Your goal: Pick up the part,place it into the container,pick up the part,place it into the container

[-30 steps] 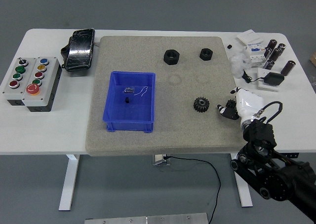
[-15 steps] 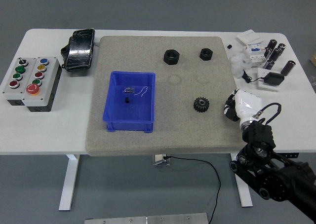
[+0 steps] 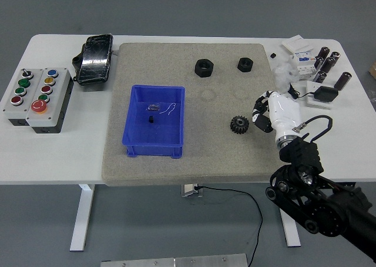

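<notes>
A black gear (image 3: 239, 124) lies on the grey mat (image 3: 194, 161), right of the blue container (image 3: 154, 122). Two black nuts sit at the mat's far side: a larger one (image 3: 204, 67) and a smaller one (image 3: 244, 63). My right hand (image 3: 261, 113), white with black fingers, hovers just right of the gear, its fingers curled loosely and holding a second black gear. The container holds a small dark piece with a thin wire (image 3: 160, 109). My left arm is out of view.
A button box (image 3: 36, 97) and a black pouch (image 3: 94, 58) sit at the table's left. Black cylinders (image 3: 329, 63), white boxes (image 3: 299, 49) and a black adapter (image 3: 324, 94) crowd the far right corner.
My right hand has moved left and a little up, from the mat's right edge to just beside the gear.
</notes>
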Controlling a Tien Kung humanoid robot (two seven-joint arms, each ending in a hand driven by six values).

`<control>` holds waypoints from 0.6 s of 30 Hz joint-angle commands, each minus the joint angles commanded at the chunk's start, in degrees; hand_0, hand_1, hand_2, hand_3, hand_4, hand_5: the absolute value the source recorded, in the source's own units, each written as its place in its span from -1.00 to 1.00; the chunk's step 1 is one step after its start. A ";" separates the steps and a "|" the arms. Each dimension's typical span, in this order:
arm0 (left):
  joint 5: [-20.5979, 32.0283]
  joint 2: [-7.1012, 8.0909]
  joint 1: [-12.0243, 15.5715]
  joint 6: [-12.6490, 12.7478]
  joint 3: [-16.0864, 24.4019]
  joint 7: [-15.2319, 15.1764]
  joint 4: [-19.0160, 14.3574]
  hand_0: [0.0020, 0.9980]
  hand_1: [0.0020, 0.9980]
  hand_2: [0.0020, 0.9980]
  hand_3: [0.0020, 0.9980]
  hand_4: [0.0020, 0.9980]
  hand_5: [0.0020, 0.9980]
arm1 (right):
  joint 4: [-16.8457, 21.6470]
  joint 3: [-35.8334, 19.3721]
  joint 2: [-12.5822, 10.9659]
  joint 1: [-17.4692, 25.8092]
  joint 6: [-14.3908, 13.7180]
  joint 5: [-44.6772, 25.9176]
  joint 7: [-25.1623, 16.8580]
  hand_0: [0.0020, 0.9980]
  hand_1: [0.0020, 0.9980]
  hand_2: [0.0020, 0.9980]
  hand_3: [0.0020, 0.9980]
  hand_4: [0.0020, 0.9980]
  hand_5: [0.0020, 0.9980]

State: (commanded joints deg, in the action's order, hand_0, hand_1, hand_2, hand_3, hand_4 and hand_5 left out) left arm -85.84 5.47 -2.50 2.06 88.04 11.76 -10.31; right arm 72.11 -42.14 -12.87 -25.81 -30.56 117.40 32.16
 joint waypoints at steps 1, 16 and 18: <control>-0.10 0.00 -0.01 -0.01 0.07 0.05 0.00 0.26 0.10 0.07 0.24 0.39 -0.03 | 0.83 1.20 0.40 -1.08 -0.63 -1.25 -0.45 -0.36 -0.02 -0.20 -0.20 -0.55 -1.00; -1.23 0.12 -0.09 0.00 1.19 0.83 0.00 0.26 0.10 0.07 0.24 0.39 -0.03 | 5.83 14.44 6.18 -8.68 -3.91 -10.71 -5.44 -0.08 0.03 -0.05 -0.18 -0.37 -1.00; -1.59 0.12 -0.03 0.02 1.57 1.02 0.00 0.26 0.10 0.07 0.24 0.39 -0.03 | 5.61 15.41 6.59 -8.73 -3.64 -11.60 -6.08 0.20 0.27 0.21 0.10 -0.18 -1.00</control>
State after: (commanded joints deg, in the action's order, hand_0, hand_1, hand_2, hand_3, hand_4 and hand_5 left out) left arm -87.43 5.59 -2.53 2.08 89.61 12.79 -10.31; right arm 77.72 -26.73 -6.28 -34.54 -34.20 105.81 26.08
